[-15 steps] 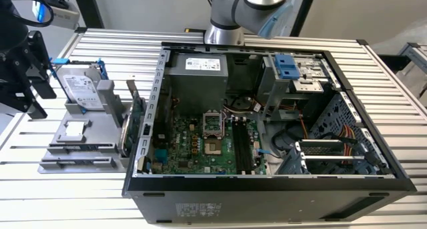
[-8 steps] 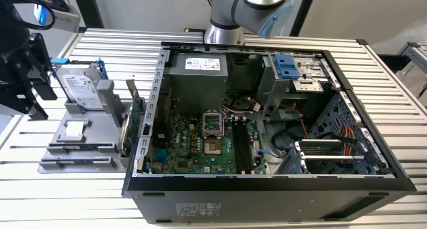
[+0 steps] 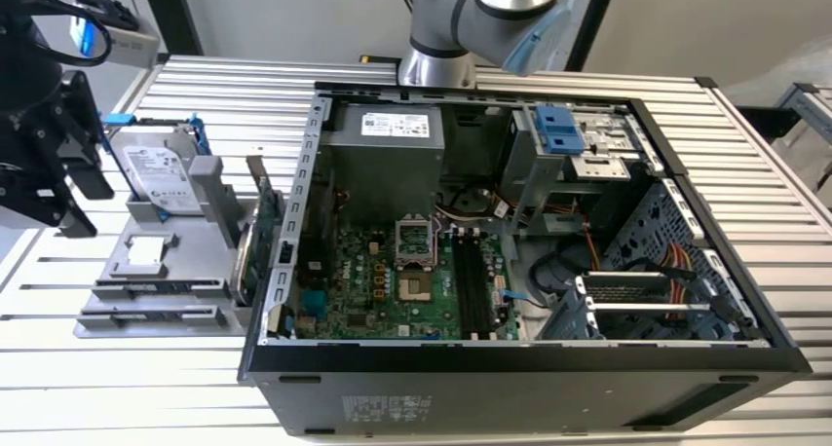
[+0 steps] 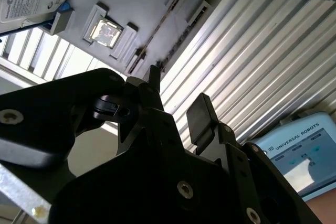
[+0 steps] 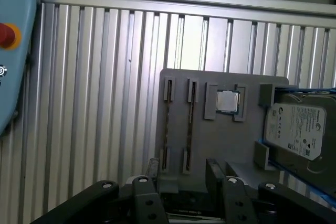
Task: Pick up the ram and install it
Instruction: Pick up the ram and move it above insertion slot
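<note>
The ram is in the parts holder. My gripper (image 3: 81, 198) hangs at the exterior view's left edge, beside and above the grey parts holder (image 3: 156, 271). Its black fingers (image 5: 152, 169) stand apart in both wrist views, so the gripper (image 5: 182, 169) (image 4: 176, 95) is open with nothing between them. Beyond the fingertips lies the holder (image 5: 210, 145) with two long narrow grooves (image 5: 167, 124), each showing a thin dark line. The open computer case (image 3: 520, 363) sits in the middle, with black memory slots (image 3: 471, 285) on its motherboard (image 3: 370, 280).
On the holder stand a silver hard drive in blue rails (image 3: 163, 173), a processor chip (image 5: 227, 100) and an upright green expansion card (image 3: 264, 222) by the case wall. A pendant with a red button (image 5: 5, 34) lies beside the ribbed table (image 5: 105, 77). The arm's base (image 3: 435, 52) rises behind the case.
</note>
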Motion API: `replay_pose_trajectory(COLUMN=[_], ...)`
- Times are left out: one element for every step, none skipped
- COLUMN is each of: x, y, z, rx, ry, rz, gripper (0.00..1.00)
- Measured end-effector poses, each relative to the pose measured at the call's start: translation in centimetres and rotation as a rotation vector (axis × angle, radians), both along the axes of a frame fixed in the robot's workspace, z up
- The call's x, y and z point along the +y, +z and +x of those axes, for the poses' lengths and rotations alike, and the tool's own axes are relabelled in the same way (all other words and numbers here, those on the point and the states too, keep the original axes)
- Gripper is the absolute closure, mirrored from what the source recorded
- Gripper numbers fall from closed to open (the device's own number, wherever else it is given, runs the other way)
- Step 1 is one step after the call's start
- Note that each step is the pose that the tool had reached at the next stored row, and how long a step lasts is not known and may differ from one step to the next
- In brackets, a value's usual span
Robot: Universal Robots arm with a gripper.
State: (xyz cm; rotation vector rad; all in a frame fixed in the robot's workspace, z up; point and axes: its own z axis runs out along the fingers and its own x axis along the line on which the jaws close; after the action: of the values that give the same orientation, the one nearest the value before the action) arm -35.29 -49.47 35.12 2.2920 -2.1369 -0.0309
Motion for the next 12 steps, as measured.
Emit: replay_pose_trajectory(x=[0.00,0.00,0.00,0.00,0.00,0.00,0.00,0.00,0.00,0.00,0.00,0.00], y=[-0.06,-0.11,-0.17,-0.22,-0.28,-0.34,-0.39,-0.44,-0.49,-0.55,-0.61,-0.66], z=[0.00,0.00,0.00,0.00,0.00,0.00,0.00,0.00,0.00,0.00,0.00,0.00], rx=[0.0000,0.0001,0.0000,0.0000,0.0000,0.0000,0.0000,0.0001,0.0000,0.0000,0.0000,0.0001], ry=[0.000,0.000,0.000,0.000,0.000,0.000,0.000,0.000,0.000,0.000,0.000,-0.001], rz=[-0.0003,-0.0006,-0.0007,-0.0010,-0.0012,-0.0014,-0.0016,-0.0019,-0.0021,-0.0023,-0.0026,-0.0029], gripper=[0.00,0.00,0.00,0.00,0.00,0.00,0.00,0.00,0.00,0.00,0.00,0.00])
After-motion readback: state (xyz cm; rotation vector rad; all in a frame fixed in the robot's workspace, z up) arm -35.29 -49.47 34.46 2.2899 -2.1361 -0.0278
